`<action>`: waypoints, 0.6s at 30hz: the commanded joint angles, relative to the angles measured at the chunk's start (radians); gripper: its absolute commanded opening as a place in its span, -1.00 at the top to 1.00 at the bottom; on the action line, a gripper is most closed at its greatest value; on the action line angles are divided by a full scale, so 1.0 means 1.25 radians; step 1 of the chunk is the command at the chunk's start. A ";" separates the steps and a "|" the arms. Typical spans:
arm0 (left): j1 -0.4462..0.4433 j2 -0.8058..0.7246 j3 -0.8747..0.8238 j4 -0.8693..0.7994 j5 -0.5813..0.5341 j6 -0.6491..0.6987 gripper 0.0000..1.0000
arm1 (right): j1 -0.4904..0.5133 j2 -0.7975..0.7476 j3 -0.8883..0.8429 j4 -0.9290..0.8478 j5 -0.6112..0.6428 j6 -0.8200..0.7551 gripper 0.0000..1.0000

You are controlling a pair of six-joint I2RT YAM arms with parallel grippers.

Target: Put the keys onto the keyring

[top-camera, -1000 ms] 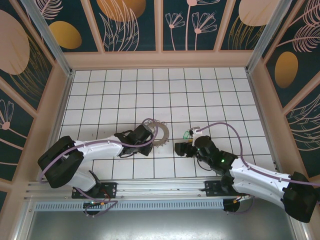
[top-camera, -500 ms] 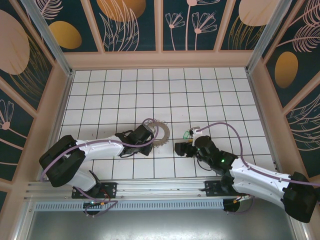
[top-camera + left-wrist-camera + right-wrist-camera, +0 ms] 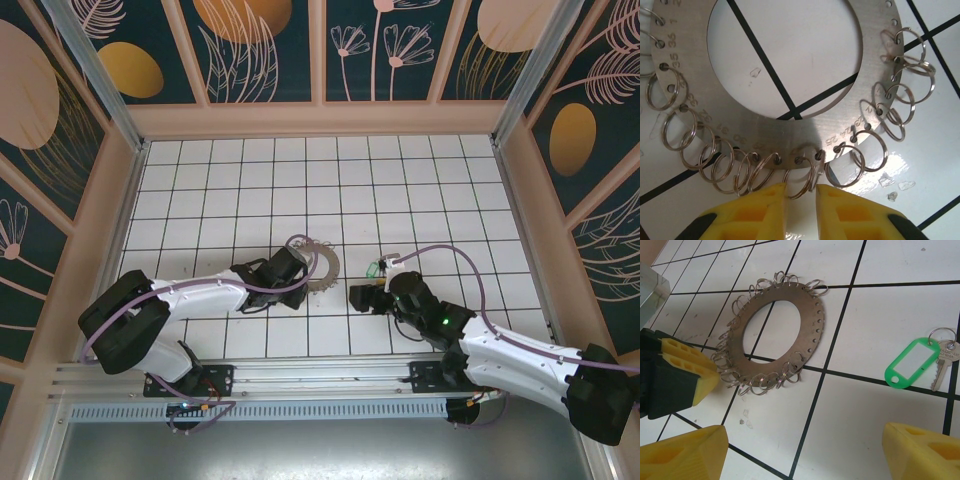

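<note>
Fingers (image 3: 765,210) of the left gripper (image 3: 800,192) have closed to a narrow gap at the bottom of the left wrist view. One small split ring (image 3: 800,179) is pinched between their tips. It hangs from the lower edge of the keyring (image 3: 790,130), a flat numbered metal plate fringed with such rings.

From above, the left gripper (image 3: 293,270) has crept a little up and to the right over the last second. The keyring (image 3: 325,265), left of centre on the tiled floor, has slid along with it. That suggests the grip has taken and the plate is being positioned or steadied.

Further right, the key (image 3: 941,365) and its green tag (image 3: 912,365) lie flat on the tiles, well apart from the keyring (image 3: 812,325); neither has moved.

At the bottom of the right wrist view, the right gripper (image 3: 800,455) stands wide open and empty, where it was before. Nothing has been picked up, so threading has not yet begun.
</note>
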 commanded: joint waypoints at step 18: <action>-0.005 0.013 0.026 0.022 -0.005 0.026 0.54 | -0.008 -0.023 -0.013 0.014 0.016 0.007 -0.63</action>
